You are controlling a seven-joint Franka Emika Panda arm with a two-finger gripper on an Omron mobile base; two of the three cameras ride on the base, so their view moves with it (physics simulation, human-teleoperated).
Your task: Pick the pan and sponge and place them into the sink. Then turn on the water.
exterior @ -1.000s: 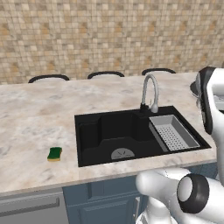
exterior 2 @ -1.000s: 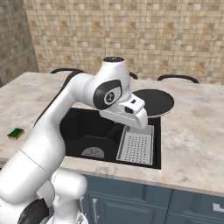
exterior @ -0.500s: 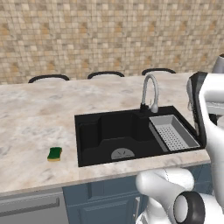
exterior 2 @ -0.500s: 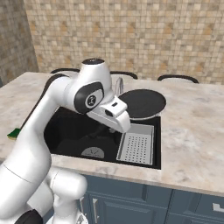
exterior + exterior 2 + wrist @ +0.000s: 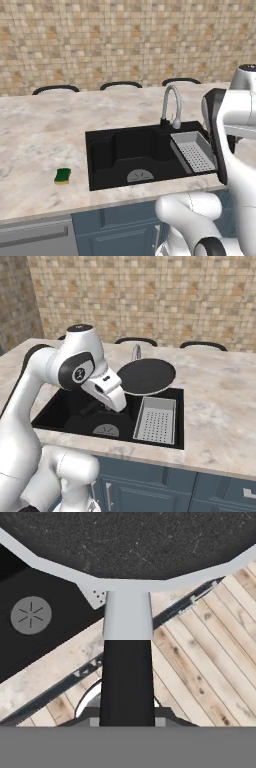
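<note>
Tool (image 5: 127,712): my two-finger tool, clamped narrow on the handle of the pan; in the hand view the dark handle runs up from between my fingertips into a grey neck that joins the pan's rim.

Pan (image 5: 146,376): round, shallow, black, greyish rim. Held in the air above the sink, roughly level, over the basin's back right part and the drainer tray. In the right base view it hides most of the faucet behind it. In the hand view its inside spans the top of the picture.

Sink (image 5: 116,152): large black rectangular basin recessed in the surface, with a round grey drain (image 5: 140,175) at its front. I see nothing lying on its black floor.

Drainer tray (image 5: 195,151): grey, perforated, seated in the right end of the sink.

Faucet (image 5: 171,106): tall silver gooseneck at the back edge of the sink, spout curving over the basin. No stream falls from it.

Sponge (image 5: 62,175): small block, green top, yellow underside, lying flat on the surface to the left of the sink, apart from its rim and well apart from my tool.

Surface (image 5: 40,135): marbled beige stone counter around the sink.
</note>
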